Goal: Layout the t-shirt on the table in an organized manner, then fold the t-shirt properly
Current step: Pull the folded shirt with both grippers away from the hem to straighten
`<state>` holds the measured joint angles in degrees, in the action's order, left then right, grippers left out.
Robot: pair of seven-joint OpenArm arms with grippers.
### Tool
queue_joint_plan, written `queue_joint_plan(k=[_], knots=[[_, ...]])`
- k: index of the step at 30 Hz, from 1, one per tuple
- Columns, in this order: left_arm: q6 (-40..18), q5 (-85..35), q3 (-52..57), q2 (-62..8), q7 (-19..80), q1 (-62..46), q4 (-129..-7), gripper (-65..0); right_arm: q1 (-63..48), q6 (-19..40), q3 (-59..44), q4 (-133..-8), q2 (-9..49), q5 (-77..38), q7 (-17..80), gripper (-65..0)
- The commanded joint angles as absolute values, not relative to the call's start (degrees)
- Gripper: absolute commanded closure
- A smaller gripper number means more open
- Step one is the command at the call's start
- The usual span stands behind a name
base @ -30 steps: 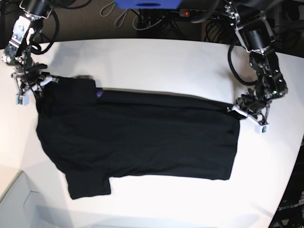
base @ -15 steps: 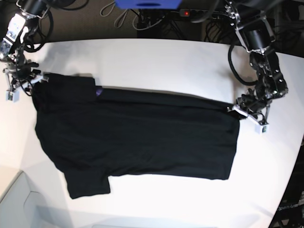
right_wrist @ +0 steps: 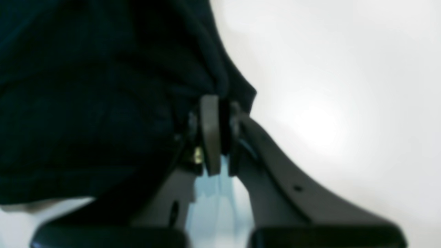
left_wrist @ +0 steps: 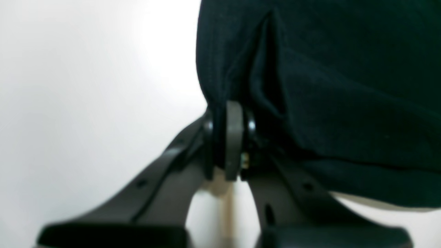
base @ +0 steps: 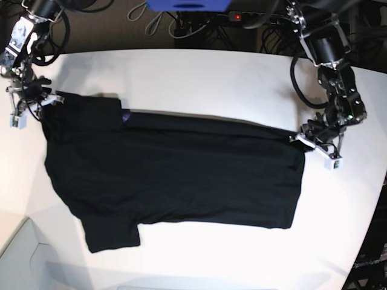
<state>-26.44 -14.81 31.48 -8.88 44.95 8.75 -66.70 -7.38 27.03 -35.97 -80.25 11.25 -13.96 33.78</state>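
Observation:
The black t-shirt point(base: 175, 175) lies spread on the white table point(base: 211, 78), one sleeve pointing to the near left. A small purple patch point(base: 126, 118) shows at a fold near its far edge. At the right, my left gripper point(base: 304, 140) is shut on the shirt's far right corner; the left wrist view shows the left gripper point(left_wrist: 229, 117) pinching bunched t-shirt cloth point(left_wrist: 344, 86). At the far left, my right gripper point(base: 37, 101) is shut on the shirt's upper left corner; the right wrist view shows the right gripper point(right_wrist: 215, 103) clamped on the t-shirt cloth point(right_wrist: 86, 103).
Cables and a power strip point(base: 242, 17) lie beyond the table's far edge, with a blue object point(base: 187, 5) above them. The table's curved edge drops off at the near left point(base: 18, 241) and at the right point(base: 375, 199).
My right gripper has shifted left and slightly back, and its jaws have shut on the shirt's upper left corner, drawing that corner outward. The left arm has not moved.

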Motion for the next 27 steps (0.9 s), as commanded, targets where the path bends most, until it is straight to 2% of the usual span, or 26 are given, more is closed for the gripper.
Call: queue_joint_plan(k=[1,6,12,19,22,27], knots=[[-26.2,-14.0,31.6,-9.6,46.2,8.2,-67.2,-0.2,-8.1,26.8,-36.3,-81.4,12.1,-13.8,33.5,0.0],[-26.3,-14.2,31.6,-9.6,46.7,5.4,-70.9,-0.2,-11.1,26.8,-36.3,-84.2,12.1,-13.8,33.5,0.0],[-26.3,-14.2,31.6,-9.7,46.9,-1.0,-82.9,-0.2,-16.5,26.8,-36.3,-93.3,10.2,-13.8,33.5,0.0],[-26.5,-15.1,31.7,-11.4,55.4,-2.5,-94.2,-0.2,-19.9,26.8,-36.2,-103.4,9.1,-13.7,33.9,0.0],[-26.5,-17.6,31.7,-12.3,57.3,-2.5,-97.3,-0.2,-20.5,26.9,-36.4,-106.7,9.4,-13.8,36.9,0.0],[-26.4,-21.6,31.7,-14.2,60.6,-0.5,-99.9,-0.2,-18.1,34.6,-36.7,-109.7,10.3,-13.5,40.8,0.0]])
